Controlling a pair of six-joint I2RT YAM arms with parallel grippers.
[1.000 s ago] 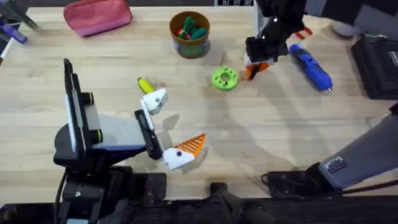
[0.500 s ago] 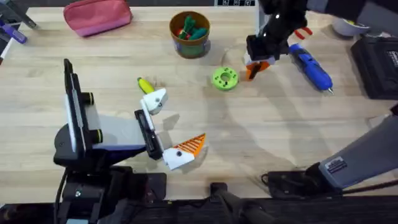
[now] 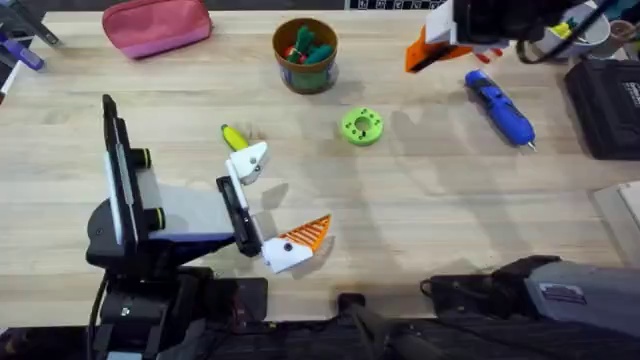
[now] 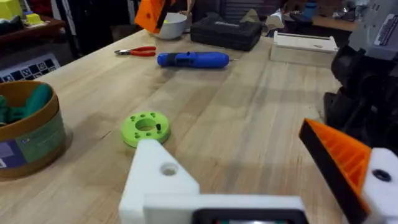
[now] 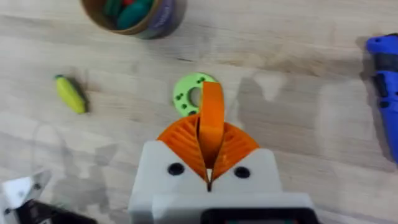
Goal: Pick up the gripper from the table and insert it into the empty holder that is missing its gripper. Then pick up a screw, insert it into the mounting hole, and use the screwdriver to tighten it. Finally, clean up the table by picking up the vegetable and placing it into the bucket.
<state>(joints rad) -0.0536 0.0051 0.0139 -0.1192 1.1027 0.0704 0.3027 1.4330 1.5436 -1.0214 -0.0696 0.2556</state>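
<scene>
Right end effector (image 5: 210, 163) hangs high over the counter's (image 3: 420, 220) far side, its orange pads pinched on the gripper (image 5: 211, 124), wedge pointing down. Left end effector (image 3: 285, 205) rests low and spread wide, bare holder (image 3: 250, 160) beside the vegetable (image 3: 233, 137). Bucket (image 3: 305, 55) holds green and red pieces; the left wrist view adds red pliers (image 4: 137, 51) behind the screwdriver (image 4: 193, 60).

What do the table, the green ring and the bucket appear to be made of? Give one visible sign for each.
Table: wood, matt, with visible grain and plank seams.
Green ring: probably plastic, matt, evenly bright green with small holes.
Bucket: perhaps cardboard or plastic; brown-orange wall with a printed label band.
</scene>
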